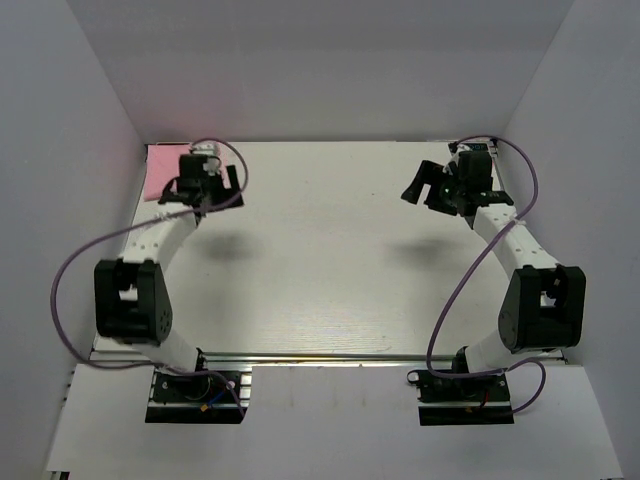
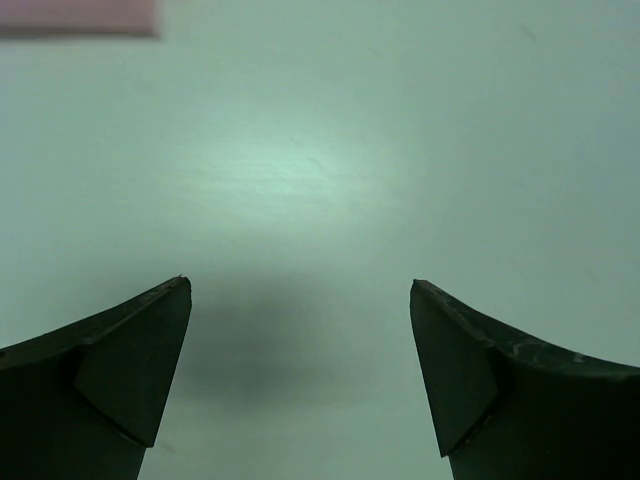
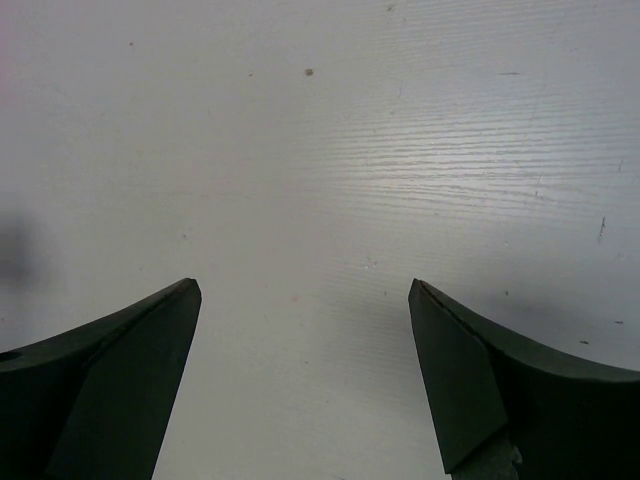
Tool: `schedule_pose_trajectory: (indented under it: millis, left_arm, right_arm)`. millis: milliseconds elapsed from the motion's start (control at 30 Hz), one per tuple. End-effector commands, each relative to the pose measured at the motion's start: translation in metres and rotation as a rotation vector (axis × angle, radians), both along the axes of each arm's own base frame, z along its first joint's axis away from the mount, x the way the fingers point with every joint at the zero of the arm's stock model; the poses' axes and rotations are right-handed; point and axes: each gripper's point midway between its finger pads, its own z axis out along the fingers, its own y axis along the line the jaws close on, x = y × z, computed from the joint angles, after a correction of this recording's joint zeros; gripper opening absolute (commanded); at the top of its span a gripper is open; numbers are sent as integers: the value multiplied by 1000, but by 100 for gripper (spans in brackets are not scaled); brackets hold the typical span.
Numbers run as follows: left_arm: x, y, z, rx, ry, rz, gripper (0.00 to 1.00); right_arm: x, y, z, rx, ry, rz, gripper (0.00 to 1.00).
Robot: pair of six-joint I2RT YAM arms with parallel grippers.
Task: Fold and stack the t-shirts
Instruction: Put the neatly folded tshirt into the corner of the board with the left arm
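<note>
A light pink t-shirt (image 1: 160,175) lies folded in the far left corner of the table, partly hidden behind my left gripper (image 1: 207,192). In the left wrist view only a strip of the t-shirt (image 2: 80,17) shows at the top left edge. My left gripper (image 2: 300,290) hangs above bare table to the right of the shirt, jaws wide open and empty. My right gripper (image 1: 432,188) hovers over the far right of the table, far from the shirt. In its own wrist view the right gripper (image 3: 304,288) is open with only tabletop between the fingers.
The white table (image 1: 320,260) is boxed in by grey walls at the back (image 1: 320,70), left and right. Purple cables (image 1: 70,290) loop beside each arm. The arm bases (image 1: 195,392) sit at the near edge.
</note>
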Motion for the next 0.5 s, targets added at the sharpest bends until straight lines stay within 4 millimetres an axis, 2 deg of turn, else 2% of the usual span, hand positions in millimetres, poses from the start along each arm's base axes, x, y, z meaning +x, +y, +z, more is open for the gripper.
schedule_pose_trajectory:
  millis: [0, 33, 67, 133, 167, 233, 267, 300, 367, 467]
  left_arm:
    - [-53, -61, 31, -115, -70, -65, 100]
    - [-66, -74, 34, -120, -80, -90, 100]
    - [-82, -76, 38, -124, -86, -92, 100]
    - [-97, -73, 36, -89, -71, -58, 100]
    - [-109, -82, 25, -84, -47, -87, 100]
    - [-116, -88, 17, -89, -48, -97, 100]
    - [-120, -90, 11, -94, -32, -99, 100]
    - [-123, -91, 9, -69, -27, -93, 100]
    - [-125, -89, 7, -45, -23, -70, 100]
    - [-127, -87, 21, -27, -74, -54, 100]
  right_arm:
    - [-4, -2, 0, -18, -14, 11, 90]
    - [-6, 1, 2, -7, -18, 18, 90]
    - [-12, 6, 1, 15, -13, 40, 90]
    - [-15, 15, 5, 67, -41, 64, 90]
    - [-27, 17, -1, 87, -44, 66, 90]
    - [-38, 19, -10, 118, -41, 60, 90]
    - [-42, 18, 4, 123, -94, 61, 90]
    - [-52, 18, -9, 120, -66, 60, 90]
    - [-58, 15, -3, 103, -92, 56, 90]
    - [-70, 14, -8, 99, -78, 64, 90]
